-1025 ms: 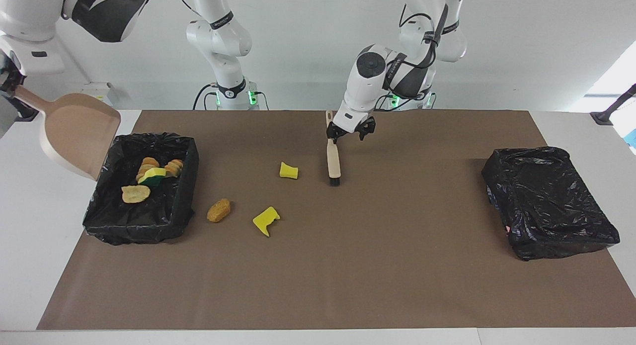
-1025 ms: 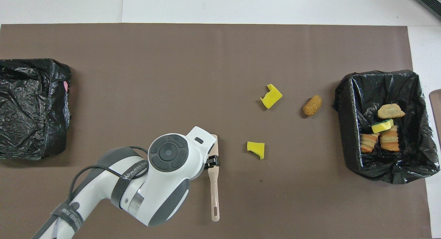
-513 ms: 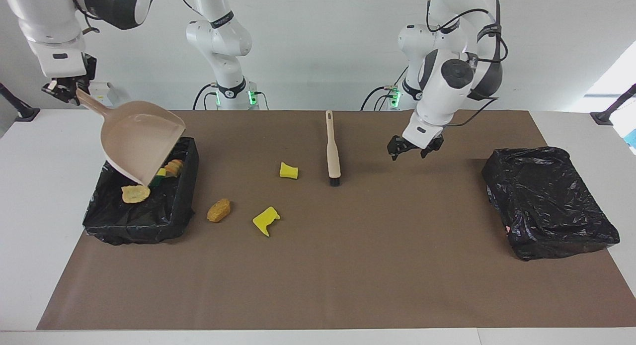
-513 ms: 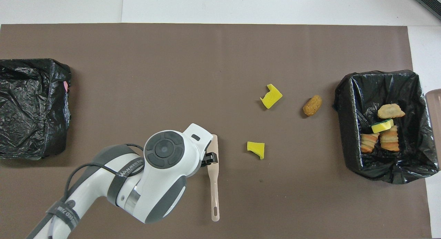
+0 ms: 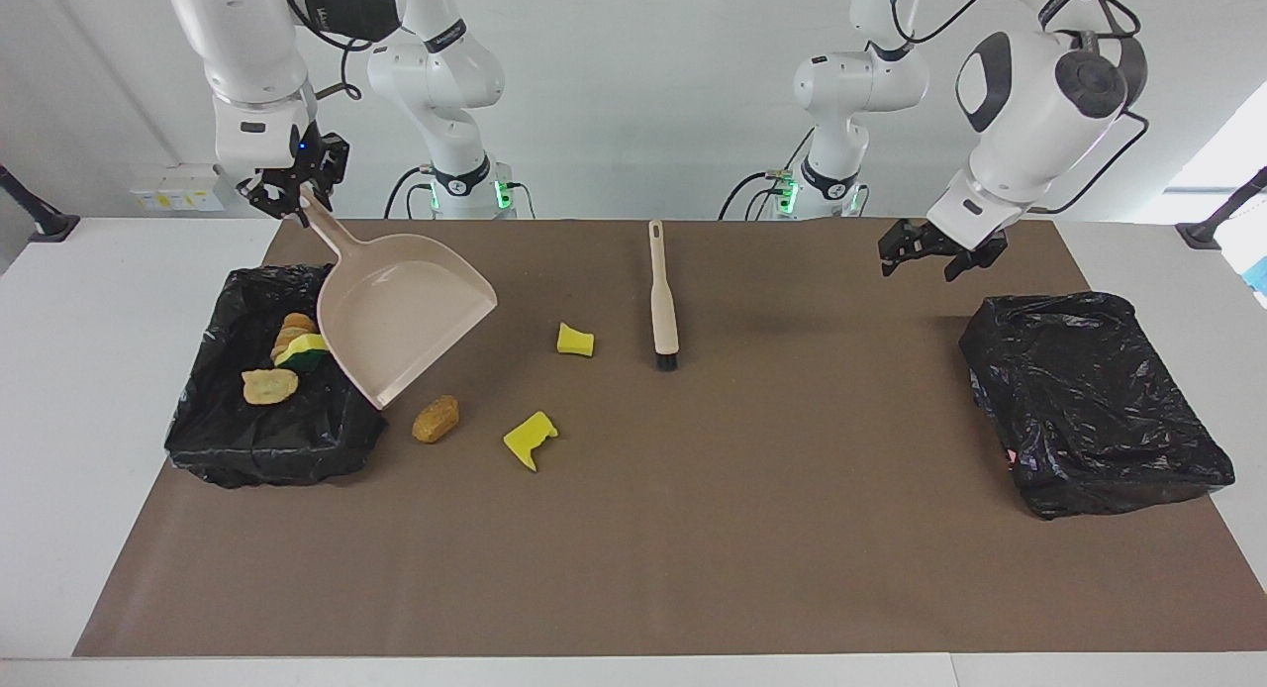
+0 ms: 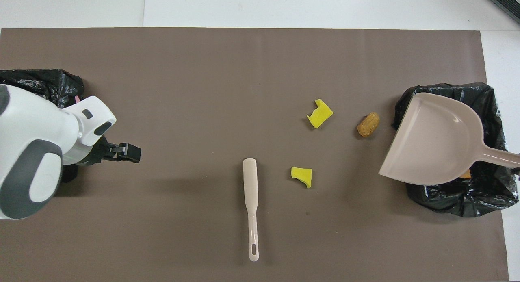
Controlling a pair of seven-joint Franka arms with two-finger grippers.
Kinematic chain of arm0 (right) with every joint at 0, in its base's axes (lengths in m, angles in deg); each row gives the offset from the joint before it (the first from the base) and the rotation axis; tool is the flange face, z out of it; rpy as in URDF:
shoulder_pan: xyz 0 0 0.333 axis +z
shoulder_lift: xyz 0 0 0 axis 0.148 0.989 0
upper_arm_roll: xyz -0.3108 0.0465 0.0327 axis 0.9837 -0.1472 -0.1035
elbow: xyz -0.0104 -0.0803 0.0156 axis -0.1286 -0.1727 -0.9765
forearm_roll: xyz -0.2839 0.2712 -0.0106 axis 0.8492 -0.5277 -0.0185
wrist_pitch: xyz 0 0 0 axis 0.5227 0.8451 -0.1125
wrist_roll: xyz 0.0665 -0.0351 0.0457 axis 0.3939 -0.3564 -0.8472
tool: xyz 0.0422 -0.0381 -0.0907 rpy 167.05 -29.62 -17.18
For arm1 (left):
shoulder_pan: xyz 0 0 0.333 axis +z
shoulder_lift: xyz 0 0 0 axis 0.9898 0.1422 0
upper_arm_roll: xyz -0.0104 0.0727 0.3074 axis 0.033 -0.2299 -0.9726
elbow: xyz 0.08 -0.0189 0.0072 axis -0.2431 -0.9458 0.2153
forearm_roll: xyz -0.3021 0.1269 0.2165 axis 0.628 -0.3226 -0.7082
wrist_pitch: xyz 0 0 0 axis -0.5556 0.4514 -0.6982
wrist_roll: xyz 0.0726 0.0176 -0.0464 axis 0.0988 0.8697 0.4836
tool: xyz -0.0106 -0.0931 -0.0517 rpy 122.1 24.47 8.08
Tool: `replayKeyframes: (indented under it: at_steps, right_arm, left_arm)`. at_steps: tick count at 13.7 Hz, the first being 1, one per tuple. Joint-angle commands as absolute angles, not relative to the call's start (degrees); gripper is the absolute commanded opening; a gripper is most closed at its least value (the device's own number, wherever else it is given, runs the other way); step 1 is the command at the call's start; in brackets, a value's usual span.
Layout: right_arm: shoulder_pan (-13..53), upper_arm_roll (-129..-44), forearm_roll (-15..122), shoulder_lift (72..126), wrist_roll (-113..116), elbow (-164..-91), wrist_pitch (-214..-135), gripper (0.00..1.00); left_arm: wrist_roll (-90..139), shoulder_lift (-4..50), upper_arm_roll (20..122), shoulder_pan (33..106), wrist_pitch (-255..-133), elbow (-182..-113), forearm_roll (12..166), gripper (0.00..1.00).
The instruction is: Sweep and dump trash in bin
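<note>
My right gripper (image 5: pixel 292 194) is shut on the handle of the beige dustpan (image 5: pixel 401 316). It holds the pan tilted over the open bin's (image 5: pixel 267 449) edge, with the lip low by a brown scrap (image 5: pixel 436 419). Two yellow scraps (image 5: pixel 575 341) (image 5: pixel 530 439) lie on the mat between bin and brush (image 5: pixel 661 296). Several scraps (image 5: pixel 267 386) lie in the bin. My left gripper (image 5: pixel 930 251) is open and empty, up over the mat near the other bin. In the overhead view the dustpan (image 6: pixel 434 146) covers part of the bin (image 6: pixel 459 200); the brown scrap (image 6: pixel 368 124), yellow scraps (image 6: pixel 319 113) (image 6: pixel 302 175), brush (image 6: pixel 251 192) and left gripper (image 6: pixel 126 152) show.
A second bin wrapped in a black bag (image 5: pixel 1094 400) stands at the left arm's end of the brown mat (image 5: pixel 693 529); it also shows in the overhead view (image 6: pixel 40 79). White table borders the mat at both ends.
My right arm swung the dustpan from outside the bin across it toward the mat. My left gripper rose from beside the brush and moved toward the wrapped bin. The brush stayed put.
</note>
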State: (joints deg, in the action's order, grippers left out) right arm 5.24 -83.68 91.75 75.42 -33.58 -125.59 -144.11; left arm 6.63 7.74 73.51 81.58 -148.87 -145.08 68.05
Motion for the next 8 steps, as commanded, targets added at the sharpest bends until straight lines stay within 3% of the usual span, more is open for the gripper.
replayKeyframes:
  at_steps: [1,3,8]
  right_arm:
    - [8.85,-83.36,86.37,74.91,-16.36,-126.8,-146.98,0.0]
    - [13.33,-83.36,84.86,76.67,-5.34,-126.72,-151.1,0.0]
    - [22.46,-83.63,81.78,82.55,15.22,-126.11,-160.6,0.0]
  left_arm:
    - [5.94,8.07,74.12,82.0,-137.92,-136.33,66.48,1.0]
    - [4.11,7.11,73.25,82.17,-133.49,-132.97,64.02,1.0]
    - [2.87,2.98,72.54,82.26,-137.34,-138.14,64.1,1.0]
